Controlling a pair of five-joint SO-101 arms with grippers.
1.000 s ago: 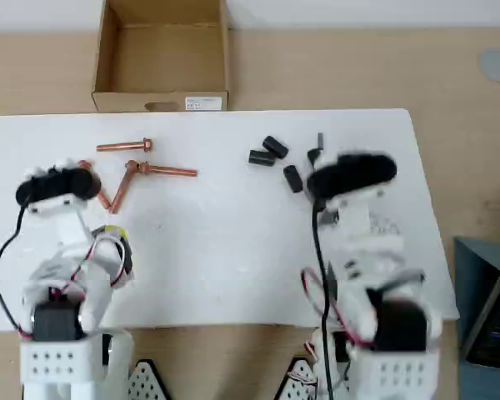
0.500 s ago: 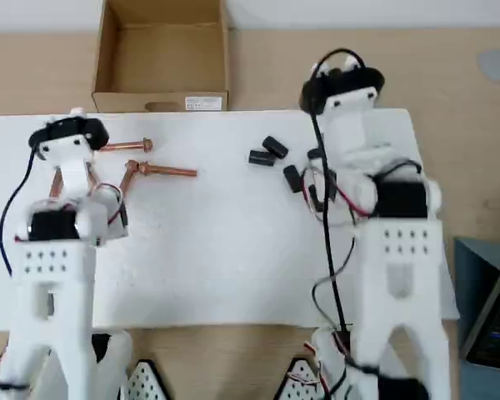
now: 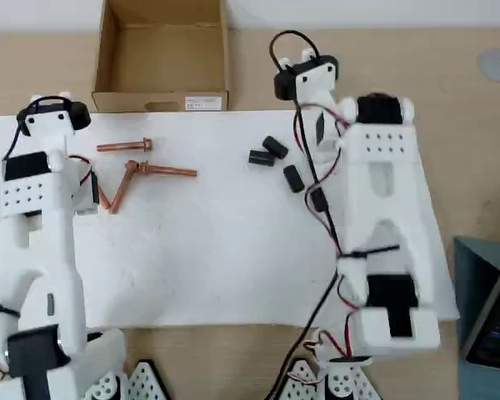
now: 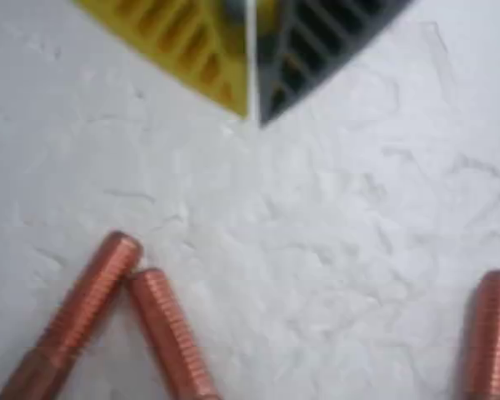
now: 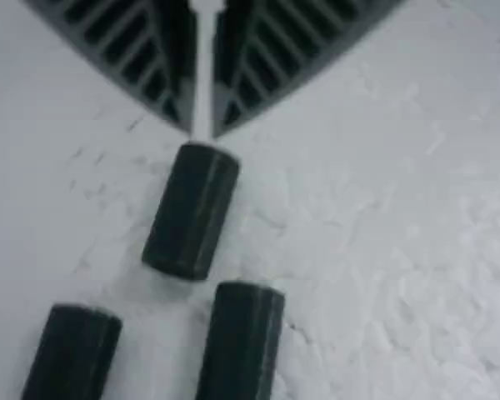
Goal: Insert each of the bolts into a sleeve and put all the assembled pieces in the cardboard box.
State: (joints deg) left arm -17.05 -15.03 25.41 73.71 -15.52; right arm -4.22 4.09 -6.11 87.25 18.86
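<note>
high view: the cardboard box (image 3: 162, 100) sits on the wooden table (image 3: 450, 75) at the far edge of a white mat (image 3: 225, 250); the copper bolts (image 3: 123, 147) lie loose on the mat's left part, one alone near the box, one (image 3: 167, 172) just below it, and one (image 3: 121, 188) slanting off that bolt's head; three black sleeves (image 3: 274, 147) lie in a small cluster right of centre, well apart from the bolts; the left arm (image 3: 33, 192) stands over the bolt side and the right arm (image 3: 383, 167) over the sleeve side.

left wrist view: the left claw (image 4: 250, 115) has its yellow finger and dark finger drawn together with only a hairline between the tips; it grips nothing and hangs over bare mat; two threaded bolt ends (image 4: 83, 308) meet in a v nearby, and a third bolt end (image 4: 487, 333) lies off to one side.

right wrist view: the right claw (image 5: 202, 129) is likewise closed to a thin slit and holds nothing; its tips are just beside the end of one sleeve (image 5: 190, 210), and contact cannot be told; two more sleeves (image 5: 240, 342) lie close by.
</note>
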